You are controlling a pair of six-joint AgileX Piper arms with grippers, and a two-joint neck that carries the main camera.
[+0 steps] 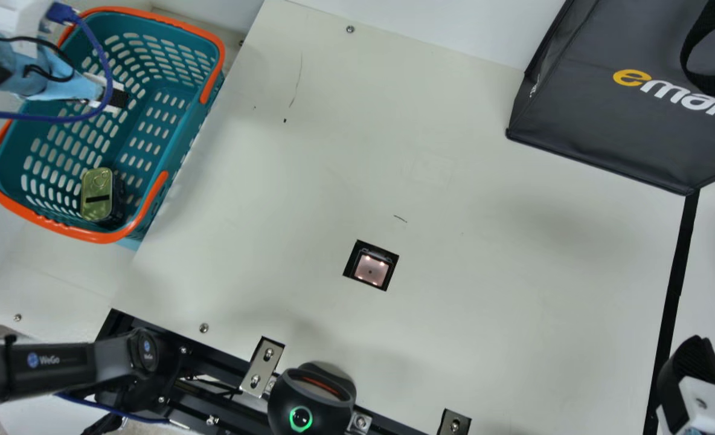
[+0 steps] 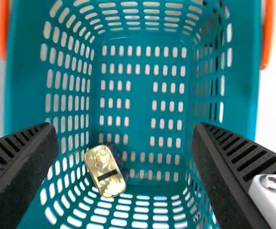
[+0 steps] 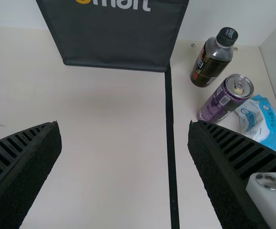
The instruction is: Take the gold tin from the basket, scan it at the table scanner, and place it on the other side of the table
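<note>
My left gripper (image 1: 115, 98) is over the upper part of the teal basket (image 1: 173, 130) in the main view. In the left wrist view the same gripper (image 2: 126, 167) is open with nothing between its fingers. The gold tin (image 1: 96, 194) lies in the basket's near end, apart from the gripper; the left wrist view shows the tin (image 2: 104, 170) against the basket wall. At the main view's lower right is my right gripper (image 1: 689, 362); in the right wrist view this gripper (image 3: 124, 167) stands open and holds nothing. The table scanner (image 1: 371, 267) is set into the table's middle.
A dark bag (image 1: 605, 121) stands at the table's far right. Black tape (image 1: 674, 302) runs along the right side. Beyond it are a bottle (image 3: 213, 59), a purple can (image 3: 223, 99) and a blue-white packet (image 3: 261, 121). A round black device (image 1: 312, 402) sits at the near edge.
</note>
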